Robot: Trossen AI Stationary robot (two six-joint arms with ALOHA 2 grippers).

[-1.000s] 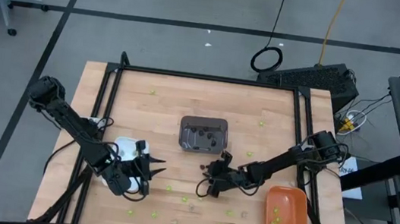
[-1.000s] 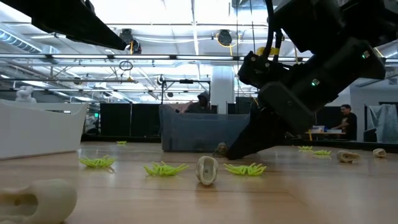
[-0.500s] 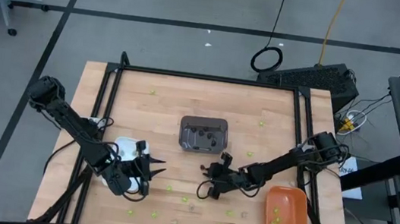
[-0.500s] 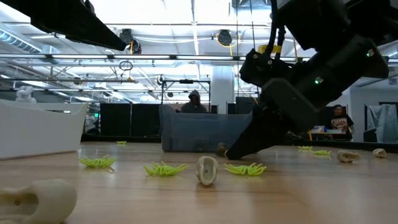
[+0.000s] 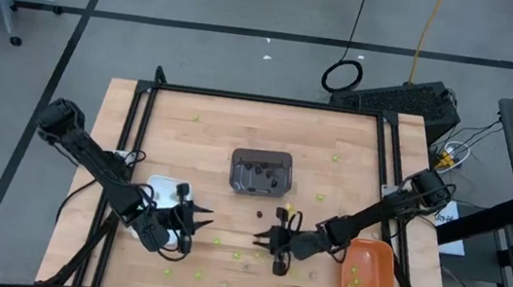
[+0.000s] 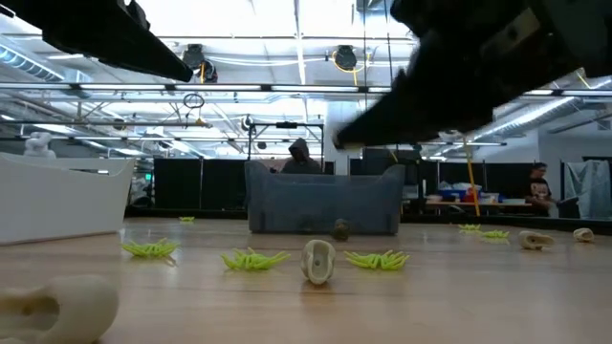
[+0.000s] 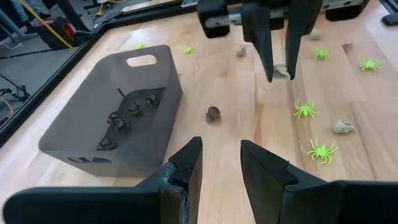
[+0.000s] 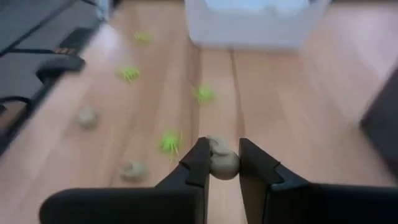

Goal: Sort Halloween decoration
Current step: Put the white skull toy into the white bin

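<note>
High view, right gripper [image 5: 279, 251]: over the front-centre of the table [image 5: 219, 129], between the grey tray [image 5: 261, 172] and the orange tray [image 5: 366, 275].
High view, left gripper [image 5: 196, 219]: near the front-left, just beside the white tray [image 5: 164, 189]; waiting.
High view, sorted: dark pieces [image 5: 259, 174] lie in the grey tray; green pieces [image 5: 355, 277] lie in the orange tray.
High view, unsorted: green spiders [image 5: 236, 255] and pale bits scattered across the front boards, a few green ones near the far edge.
Low view, table level: green spiders [image 6: 251, 258], a tan skull [image 6: 318, 260] and one dark piece [image 6: 340, 229] in front of the grey tray; another skull [image 6: 57, 304] close to the lens.
Low view, arm: a dark arm hangs above the boards, clear of the pieces.
Left wrist view, left jaws: apart, nothing between them; the grey tray holds several dark pieces [image 7: 121, 115]; one dark piece [image 7: 213, 113] lies loose just beside it.
Right wrist view, right jaws: clamped on a tan piece [image 8: 221, 162], lifted off the boards.
Right wrist view, ahead: the white tray [image 8: 249, 22], likely where the tan piece belongs.
Progress (judgement): early to middle; some dark and green pieces are placed, tan contents of the white tray cannot be seen, many pieces left.
</note>
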